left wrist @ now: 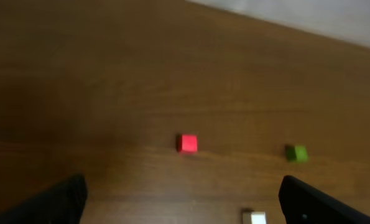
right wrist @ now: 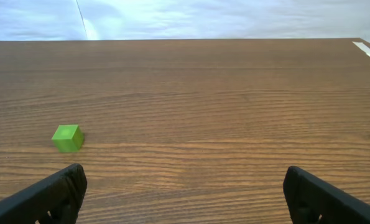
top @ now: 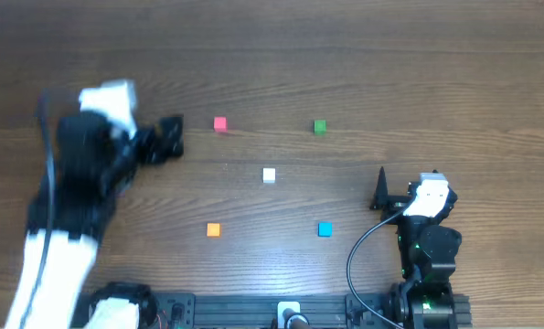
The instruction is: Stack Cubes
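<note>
A dark wood-grain surface (top: 390, 55) meets a pale backdrop (right wrist: 234, 18) at its far edge; five small cubes lie on it, all apart, none stacked; the red cube (top: 220, 123) and green cube (top: 320, 127) lie farthest from the bases, the white cube (top: 269, 175) in the middle, the orange cube (top: 214, 229) and blue cube (top: 325, 228) nearest; the left arm (top: 75, 174) stretches out, its left fingers (left wrist: 60, 202) wide and empty, facing the red cube; the right arm (top: 427, 242) sits folded near its base, its right fingers (right wrist: 54, 193) likewise wide, holding nothing.
</note>
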